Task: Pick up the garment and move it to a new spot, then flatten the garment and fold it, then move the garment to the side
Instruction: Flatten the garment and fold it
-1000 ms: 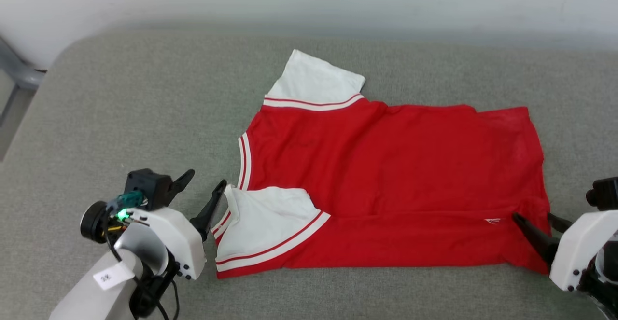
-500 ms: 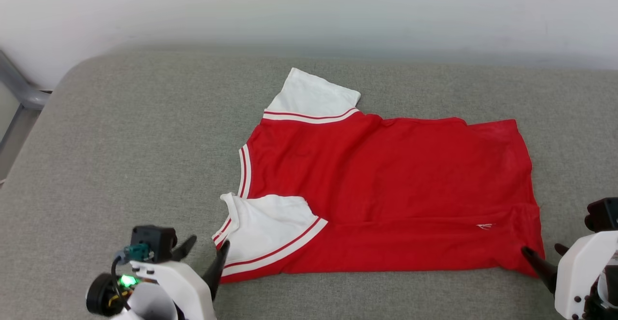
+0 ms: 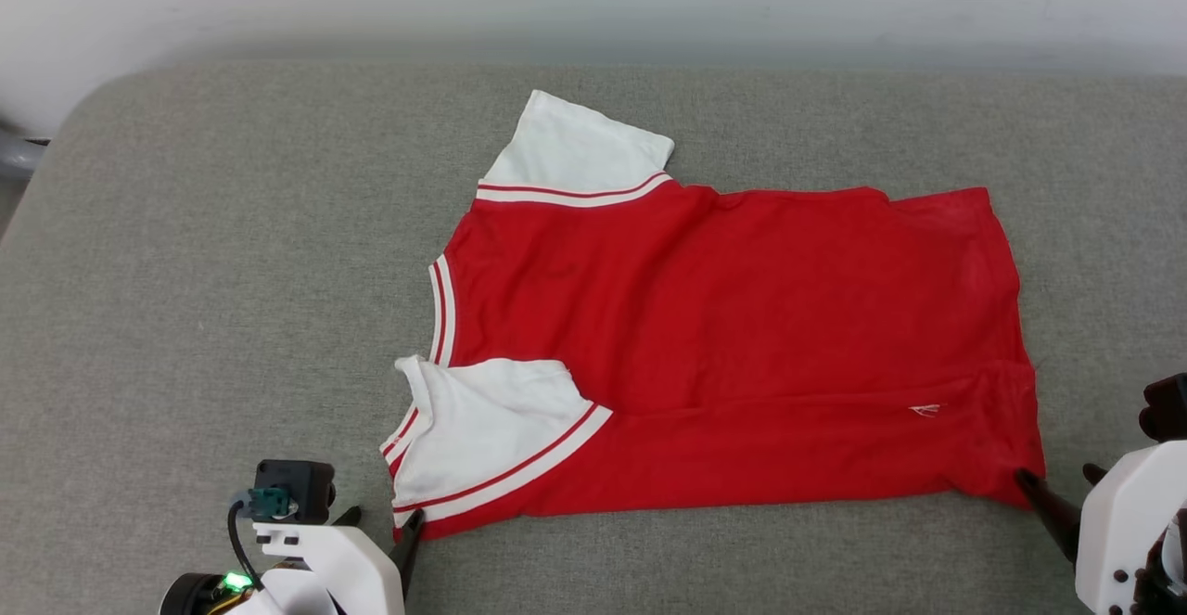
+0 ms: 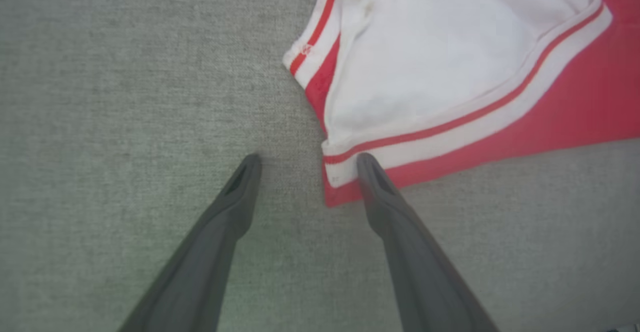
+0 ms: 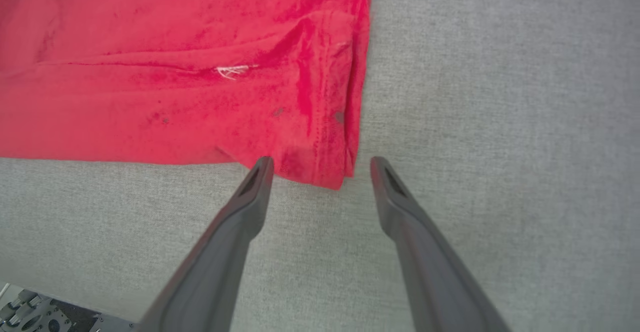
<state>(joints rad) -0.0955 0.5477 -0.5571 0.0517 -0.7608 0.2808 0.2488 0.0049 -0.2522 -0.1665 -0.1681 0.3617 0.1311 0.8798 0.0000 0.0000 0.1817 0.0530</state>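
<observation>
Here's the garment, spread mid-frame on the grey cushion. Its long axis runs left to right across the head view, with the collar at the left and the hem at the right. The near sleeve is folded in over the red body, and the far sleeve pokes toward the top of the frame.

At the lower left, the left gripper sits right at the striped corner of that near sleeve. At the lower right, the right gripper is up against the hem corner. Each arm is about as close to its own end.

Both grippers are spread wide and hold nothing. In the left wrist view one fingertip meets the striped corner while the other is over bare cushion. In the right wrist view the hem corner pokes in between the two tips, not yet pinched.

It looks like a two-corner pickup along the near long edge, with the cloth lying just ahead of the fingers, up the frame.
</observation>
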